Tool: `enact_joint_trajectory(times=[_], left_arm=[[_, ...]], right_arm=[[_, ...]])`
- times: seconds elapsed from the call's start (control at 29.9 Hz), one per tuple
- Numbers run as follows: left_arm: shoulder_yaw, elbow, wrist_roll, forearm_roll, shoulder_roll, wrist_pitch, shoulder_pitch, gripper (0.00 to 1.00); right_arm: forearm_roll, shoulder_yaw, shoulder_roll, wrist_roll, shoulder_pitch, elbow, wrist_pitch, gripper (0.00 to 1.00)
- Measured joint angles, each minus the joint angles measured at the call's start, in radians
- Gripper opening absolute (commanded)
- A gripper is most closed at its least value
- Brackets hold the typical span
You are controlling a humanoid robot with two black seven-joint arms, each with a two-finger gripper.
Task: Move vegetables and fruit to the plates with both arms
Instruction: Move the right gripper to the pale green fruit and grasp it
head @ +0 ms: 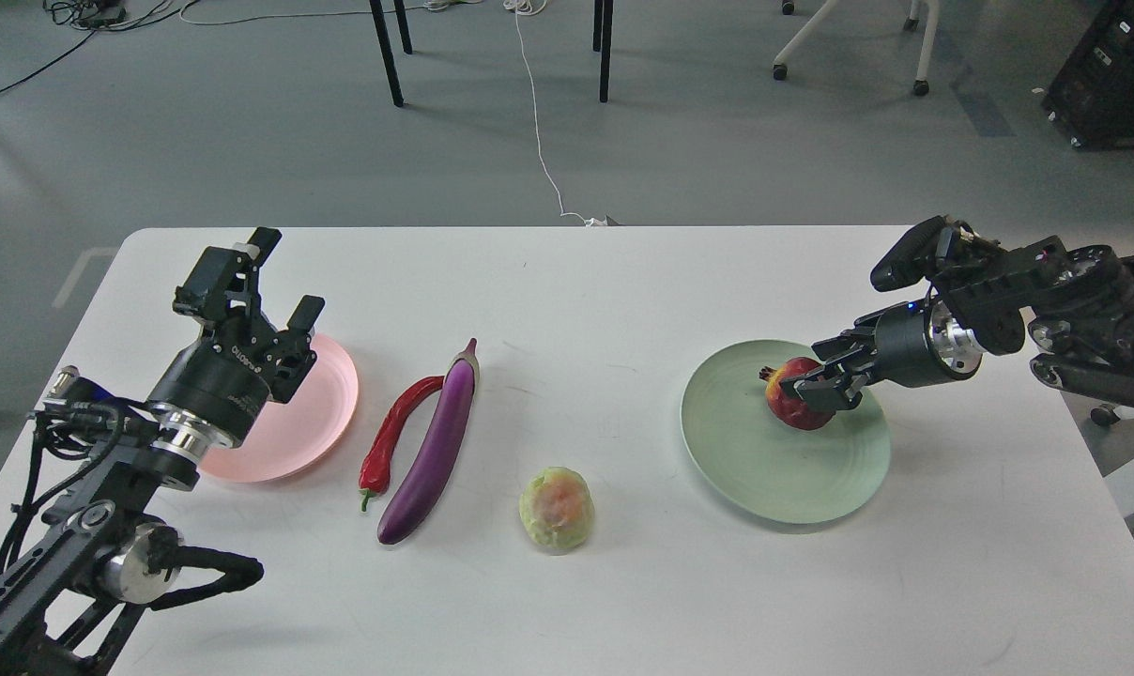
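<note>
On the white table (605, 282) the right gripper (825, 380) reaches in from the right edge and is clamped on the dark red pomegranate (794, 404), its two black fingers pressed against the fruit's right side. The pomegranate sits low over the upper right part of the pale green plate (764, 469), its small crown pointing left; whether it already touches the plate surface cannot be told from this view. The left gripper (262, 282) hangs above the far left part of the pale pink plate (314, 413), pointing up and away from the camera, its fingers spread apart with nothing between them. To the right of the pink plate lie the two vegetables side by side: the curved red chili pepper (393, 432), green stem tip toward the near edge, and just beside it on the right the long glossy purple eggplant (434, 449), lying at a slant with its stem end toward the far edge. The two touch along their upper ends. The round yellow-green fruit (557, 509) with a pinkish-orange blush rests on the bare table between the eggplant and the green plate, nearer the front edge and apart from both. Beyond the table, a white cable (539, 131) runs across the grey floor.
</note>
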Motion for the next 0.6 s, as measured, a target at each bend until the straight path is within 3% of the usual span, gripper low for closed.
enact_joint_trajectory(times=[0.2,0.33,0.6], left_arm=[[0.000,0.000,0.000,0.000,0.001,0.000,0.000,0.98],[0.000,-0.003,0.000,0.000,0.002,0.000,0.002,0.98],[-0.004,-0.014,0.000,0.001,0.007,0.000,0.007,0.98]], right_arm=[[0.095,0.048,0.006,0.000,0.115,0.220,0.008,0.95],[0.206,0.051,0.075,0.000,0.162,0.322,0.011,0.95],[0.237,0.027,0.295,0.000,0.117,0.256,-0.006,0.95]])
